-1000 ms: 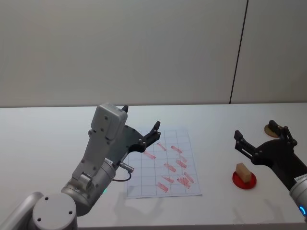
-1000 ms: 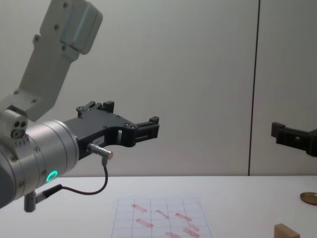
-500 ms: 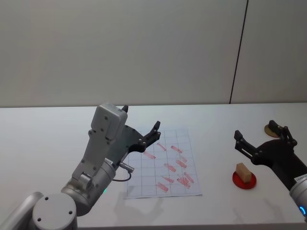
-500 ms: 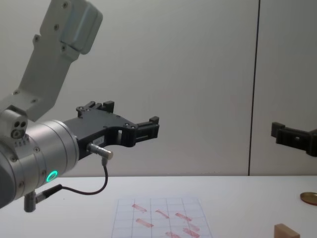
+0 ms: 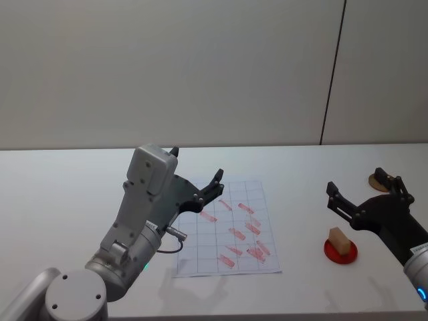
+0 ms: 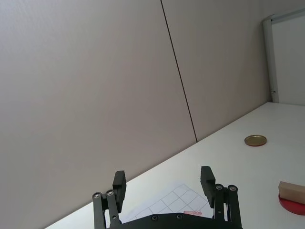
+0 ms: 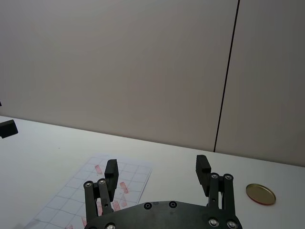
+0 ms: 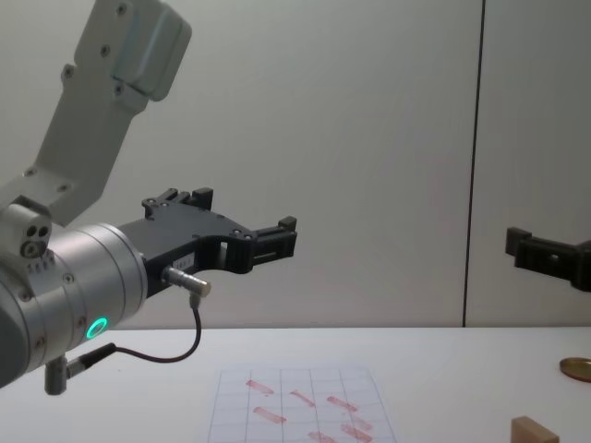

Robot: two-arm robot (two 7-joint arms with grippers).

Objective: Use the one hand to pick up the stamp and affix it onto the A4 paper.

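The right tool (image 5: 354,181) is being held above the table (image 5: 67,200) with its two fingers spread wide and nothing between them. It is being kept roughly level, pointing forward over the surface rather than down at it. The stamp (image 5: 340,240) is lying below this tool, under its left finger and nearer the wrist than the fingertips. It is being carried on a round red pad (image 5: 328,252), presumably so that its face is being kept inked until it is lifted. Because the block is sitting beneath and behind the open fingers, the tool is judged as being staged for the pick-up rather than lined up. A drawing back and a downward tilt are likely being called for before the fingers can be closed across the wood. The sheet of paper (image 5: 200,255) is lying flat well to the left of the tool. Several red marks (image 5: 235,234) are being shown on it, with unmarked squares on the side farther from the tool. A brass-coloured disc (image 5: 374,179) is lying just beyond the tool's right finger and is being left alone. The left tool (image 5: 196,164) is being held parked far to the left, wide open and empty, raised high above the table with its cable hanging below.
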